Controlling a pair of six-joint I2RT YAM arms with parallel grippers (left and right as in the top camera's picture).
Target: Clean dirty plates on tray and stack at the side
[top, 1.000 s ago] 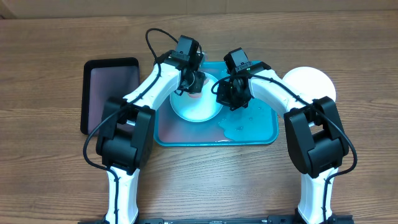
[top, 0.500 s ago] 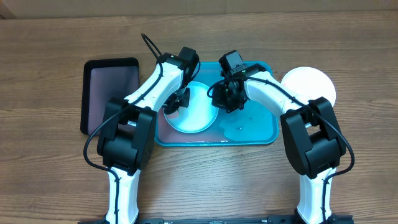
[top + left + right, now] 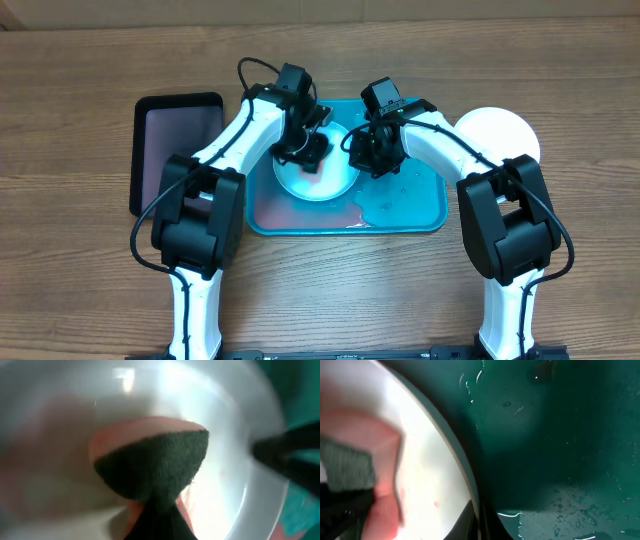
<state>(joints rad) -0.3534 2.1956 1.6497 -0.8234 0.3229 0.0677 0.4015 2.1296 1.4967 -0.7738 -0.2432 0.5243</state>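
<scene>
Plates show in two places, and one of them lies under both grippers. The left gripper [image 3: 303, 148] is clamped tight on a sponge [image 3: 155, 462], which is pink with a dark green scouring face. The sponge is pinched at its narrow end between the fingers, and the pink face is pressed down on the inside of the light blue plate [image 3: 325, 182]. In the left wrist view the sponge sits near the middle of the plate, with the plate's surface blurred around it.

The right gripper [image 3: 362, 152] is closed on the right-hand rim of the same plate. The right wrist view shows a dark finger [image 3: 470, 515] against the rim at the bottom of the picture. A few faint reddish specks mark the plate's surface near that grip.

The plate lies in the left half of the tray [image 3: 425, 210], close to the tray's far rim. Water [image 3: 395, 205] is pooled and beaded on the tray floor to the right of the plate. A pinkish wet patch lies at the tray's near left corner.

The tray sits mid-table. A white plate [image 3: 500, 130] rests on the table [image 3: 80, 270] just beyond the tray's right edge. A black tray [image 3: 175, 150] lies just beside its left edge.
</scene>
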